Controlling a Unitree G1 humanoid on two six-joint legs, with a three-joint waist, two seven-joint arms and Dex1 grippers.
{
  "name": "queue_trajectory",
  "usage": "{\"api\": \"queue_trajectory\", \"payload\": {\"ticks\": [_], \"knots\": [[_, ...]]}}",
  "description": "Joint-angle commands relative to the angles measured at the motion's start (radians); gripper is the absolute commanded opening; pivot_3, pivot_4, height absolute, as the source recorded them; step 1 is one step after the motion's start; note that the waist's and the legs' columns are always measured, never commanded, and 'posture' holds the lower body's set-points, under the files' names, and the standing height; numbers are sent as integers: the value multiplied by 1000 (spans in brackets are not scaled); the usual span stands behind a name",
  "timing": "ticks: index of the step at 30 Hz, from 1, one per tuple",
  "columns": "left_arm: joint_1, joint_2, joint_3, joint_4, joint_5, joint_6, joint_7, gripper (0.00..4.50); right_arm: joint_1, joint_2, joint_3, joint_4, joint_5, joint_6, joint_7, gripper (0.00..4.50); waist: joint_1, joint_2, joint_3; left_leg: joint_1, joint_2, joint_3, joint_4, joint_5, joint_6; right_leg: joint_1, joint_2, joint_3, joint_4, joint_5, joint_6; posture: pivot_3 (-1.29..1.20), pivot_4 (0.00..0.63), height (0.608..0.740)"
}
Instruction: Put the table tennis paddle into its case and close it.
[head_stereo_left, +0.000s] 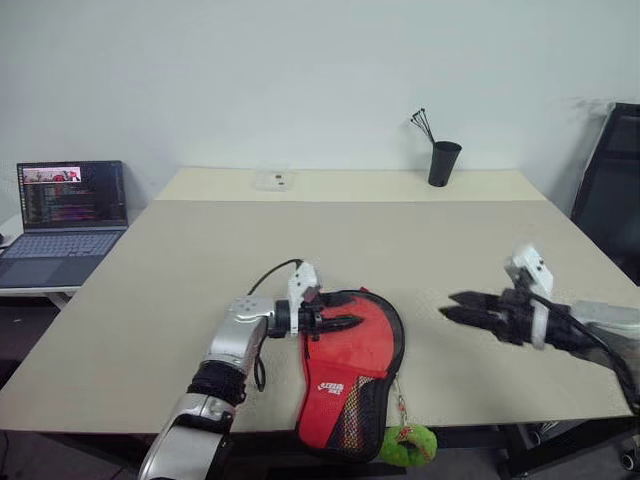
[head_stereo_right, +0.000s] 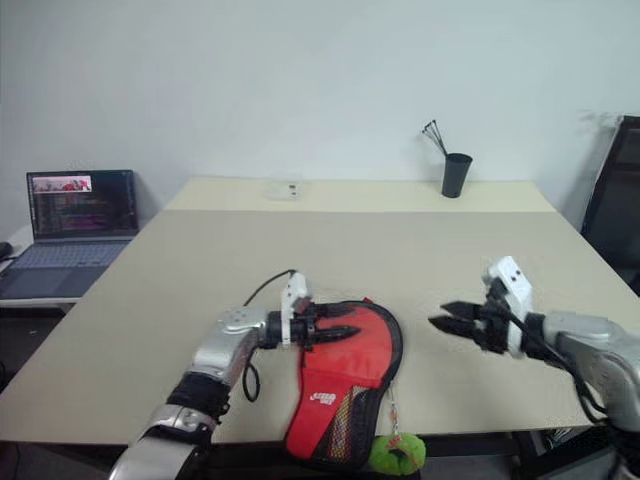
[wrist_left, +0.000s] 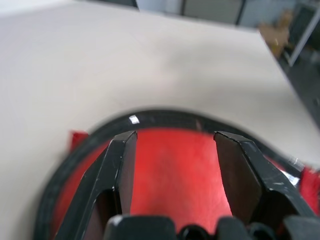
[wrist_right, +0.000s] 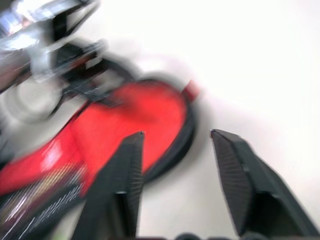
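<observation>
The case (head_stereo_left: 350, 372) lies red side up near the table's front edge, its narrow end with the white logo and mesh pocket hanging over the edge. The table tennis paddle is hidden from view. My left gripper (head_stereo_left: 354, 322) hovers over the case's round end, pointing right, open with nothing between its fingers. In the left wrist view its fingers (wrist_left: 122, 165) frame the red fabric and black zipper rim (wrist_left: 150, 117). My right gripper (head_stereo_left: 447, 307) is open above bare table to the right of the case, pointing left toward it.
A green charm (head_stereo_left: 408, 443) dangles from the case at the table's front edge. A black cup (head_stereo_left: 443, 163) with sticks and a small white object (head_stereo_left: 272, 180) stand at the far edge. A laptop (head_stereo_left: 65, 215) sits on a side desk at left, a dark chair (head_stereo_left: 612, 190) at right.
</observation>
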Motion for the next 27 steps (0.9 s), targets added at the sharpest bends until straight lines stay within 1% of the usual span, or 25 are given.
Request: {"api": "queue_trajectory", "payload": {"ticks": [1, 3, 5, 8, 13, 17, 21, 24, 26, 27], "knots": [[37, 81, 59, -153, -72, 110, 15, 2672, -55, 63, 85, 96, -101, -108, -13, 3393, -1, 0, 0, -1, 3, 0, 0, 0, 0, -2, 1, 0, 0, 0, 0, 0, 150, 740], [60, 134, 84, -173, -80, 135, 25, 2672, -93, 126, 122, 165, -139, -147, -28, 4039, -2, 1, 0, -5, 4, 2, 0, 0, 0, -5, 2, 1, 1, 0, 0, 0, 150, 740], [82, 175, 99, -174, -78, 139, 36, 2672, -123, 184, 144, 238, -169, -185, -33, 4039, -2, 1, 1, -5, 4, 2, 0, 0, 0, -6, 2, 0, 1, 0, -1, 0, 150, 740], [110, 209, 114, -188, -86, 148, 52, 2672, -156, 250, 172, 340, -218, -241, -33, 4039, -3, 1, 1, -5, 4, 2, 0, 0, 0, -6, 2, 1, 1, 1, -2, 0, 150, 740], [145, 217, 113, -232, -101, 161, 83, 2672, -196, 333, 188, 511, -300, -332, -45, 4039, 5, 1, 1, -5, 4, 2, 1, 0, 0, -5, 1, 1, 1, 1, -3, 0, 150, 740], [162, 214, 103, -258, -103, 169, 98, 2672, -200, 367, 198, 591, -333, -369, -23, 4039, 7, 1, 1, -5, 4, 3, 1, 0, 0, -6, 1, 1, 1, 4, -8, 0, 150, 740], [161, 213, 100, -258, -103, 166, 103, 2672, -197, 385, 203, 624, -354, -385, 1, 4039, 6, 1, 1, -4, 5, 4, 1, 0, 0, -5, 2, 2, 1, 5, -8, 0, 150, 740], [162, 212, 98, -260, -103, 165, 107, 2672, -196, 396, 196, 627, -353, -385, 12, 3421, 5, 1, 1, -3, 5, 4, 1, 0, 0, -5, 2, 2, 2, 5, -8, 0, 150, 740], [162, 210, 95, -259, -101, 162, 110, 2672, -194, 404, 200, 616, -352, -385, 21, 2810, 3, 1, 1, -3, 5, 4, 1, 0, 0, -5, 3, 2, 2, 5, -8, 0, 150, 740], [163, 210, 94, -259, -101, 160, 110, 2672, -193, 408, 202, 607, -351, -384, 25, 2386, 2, 1, 1, -3, 6, 4, 1, 0, 0, -5, 3, 2, 2, 5, -8, 0, 150, 740]]}}
